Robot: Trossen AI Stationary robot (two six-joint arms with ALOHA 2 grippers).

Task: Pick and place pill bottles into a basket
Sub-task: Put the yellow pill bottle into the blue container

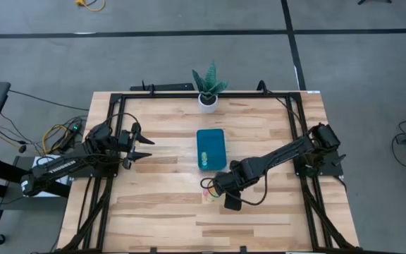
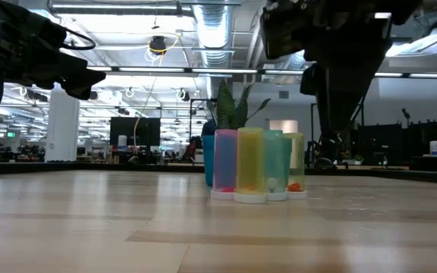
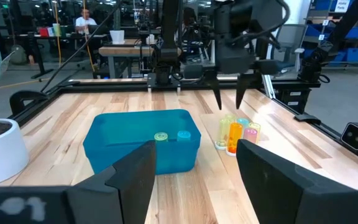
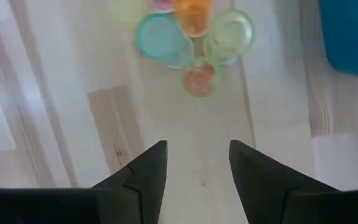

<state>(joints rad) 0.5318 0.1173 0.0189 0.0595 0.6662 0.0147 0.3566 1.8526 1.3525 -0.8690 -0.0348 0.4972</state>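
- I see the teal basket [image 1: 211,147] mid-worktop [image 1: 168,212], two small bottles [image 1: 204,157] inside at its near end.
- Right gripper [image 1: 216,185] hangs over the loose pill bottles [image 1: 208,192] just beside the basket's near end, none held.
- Left gripper [image 1: 145,149] parked at the left edge, fingers spread.
- Potted plant [image 1: 208,87] at the far edge.

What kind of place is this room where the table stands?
Probably a large open robotics lab or workshop. Beyond the wooden table stand rows of workbenches where a person sits, exposed ducts and strip lights run overhead, and the floor is bare grey concrete.
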